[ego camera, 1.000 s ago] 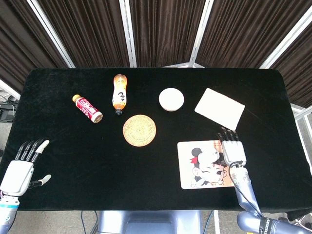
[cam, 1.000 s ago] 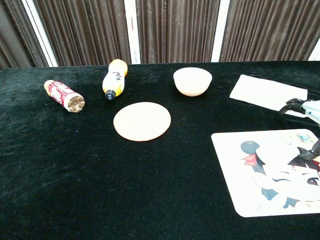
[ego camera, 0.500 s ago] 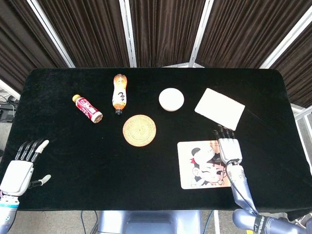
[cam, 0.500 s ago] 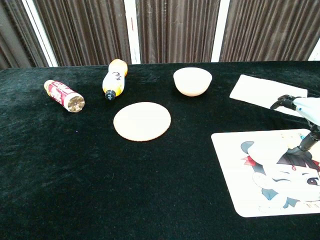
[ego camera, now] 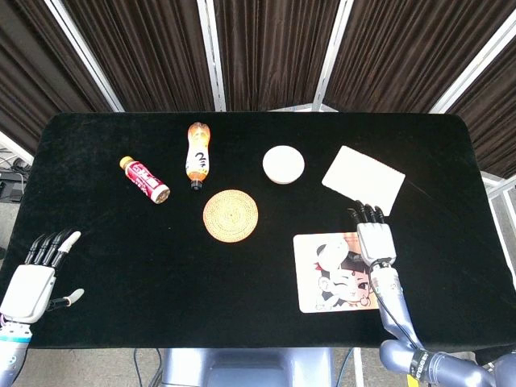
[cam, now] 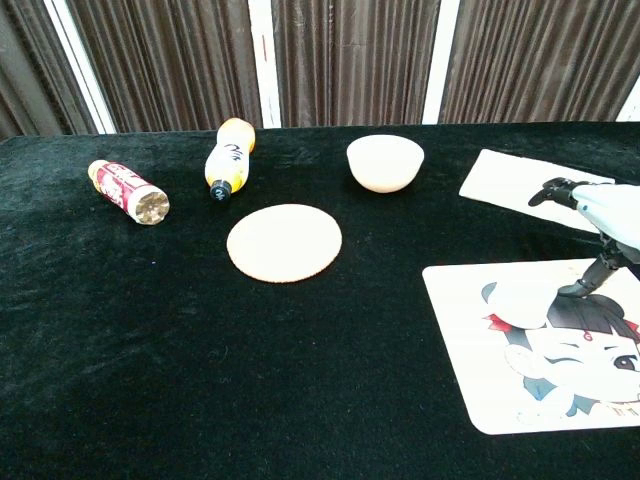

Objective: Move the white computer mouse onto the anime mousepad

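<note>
Black-draped bench (ego camera: pixel 121 242) | right robot hand (ego camera: pixel 376 243) is beside mouse (cam: pixel 527 302), not gripping it, atop mousepad (cam: pixel 520 400) | advice: lift straight up.

On the table (ego camera: pixel 105 234), the mousepad (ego camera: pixel 322 278) lies near the front edge, right of centre. The mouse (cam: pixel 522 301) sits on the mousepad's rear left part, with the right hand (ego camera: pixel 376 243) beside it over the pad's right side. Behind the pad lie a flat card (ego camera: pixel 364 179) and, to its left, a bowl (ego camera: pixel 283 164). A round coaster (ego camera: pixel 230 214) lies mid-table. Two bottles (ego camera: pixel 197 154) (ego camera: pixel 144 179) lie on their sides toward the rear left. The left hand (ego camera: pixel 32 284) is at the front left corner.
</note>
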`<state>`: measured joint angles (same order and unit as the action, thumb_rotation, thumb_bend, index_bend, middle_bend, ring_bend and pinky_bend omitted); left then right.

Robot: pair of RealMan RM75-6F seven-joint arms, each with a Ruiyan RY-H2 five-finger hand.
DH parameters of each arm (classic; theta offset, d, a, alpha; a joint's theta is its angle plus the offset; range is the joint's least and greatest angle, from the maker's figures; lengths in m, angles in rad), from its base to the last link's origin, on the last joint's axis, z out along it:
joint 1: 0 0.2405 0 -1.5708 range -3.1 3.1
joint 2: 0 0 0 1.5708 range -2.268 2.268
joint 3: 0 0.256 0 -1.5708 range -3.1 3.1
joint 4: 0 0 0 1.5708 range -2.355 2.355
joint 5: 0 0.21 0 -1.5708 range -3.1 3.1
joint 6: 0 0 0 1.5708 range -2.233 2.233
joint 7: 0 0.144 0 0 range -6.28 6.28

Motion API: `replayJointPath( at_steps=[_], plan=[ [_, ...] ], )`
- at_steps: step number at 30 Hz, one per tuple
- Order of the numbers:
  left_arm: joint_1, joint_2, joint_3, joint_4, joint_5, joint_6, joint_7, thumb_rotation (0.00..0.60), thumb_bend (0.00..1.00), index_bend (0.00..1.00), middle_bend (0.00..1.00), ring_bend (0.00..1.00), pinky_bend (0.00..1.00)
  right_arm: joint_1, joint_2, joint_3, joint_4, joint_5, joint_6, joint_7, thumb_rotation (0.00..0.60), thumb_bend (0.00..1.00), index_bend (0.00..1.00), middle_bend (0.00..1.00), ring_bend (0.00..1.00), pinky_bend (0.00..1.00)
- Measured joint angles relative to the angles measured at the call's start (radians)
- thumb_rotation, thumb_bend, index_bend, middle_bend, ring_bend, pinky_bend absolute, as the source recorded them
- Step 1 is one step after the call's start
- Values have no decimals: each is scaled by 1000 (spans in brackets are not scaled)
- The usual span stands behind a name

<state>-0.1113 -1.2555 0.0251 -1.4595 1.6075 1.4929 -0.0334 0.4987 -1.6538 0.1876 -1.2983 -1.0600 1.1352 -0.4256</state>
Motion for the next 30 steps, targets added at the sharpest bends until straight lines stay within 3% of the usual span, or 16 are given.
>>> replayJointPath(
  at_steps=[15,24,30],
  plan=[
    [1,6,2,-10,-5,-6,-13,600,82,0,0,0,0,13,-17,5,14,-33,-17,42,600,56,121,0,0,0],
    [1,6,0,-2,-10,-8,-26,600,82,0,0,0,0,10,-4,5,22,-88,51,21,600,58,122,0,0,0],
    [3,-1,-3,10,-9,3,-26,600,71,0,0,0,0,-36,71,-17,-47,-148,135,36,600,57,117,0,0,0]
  ],
)
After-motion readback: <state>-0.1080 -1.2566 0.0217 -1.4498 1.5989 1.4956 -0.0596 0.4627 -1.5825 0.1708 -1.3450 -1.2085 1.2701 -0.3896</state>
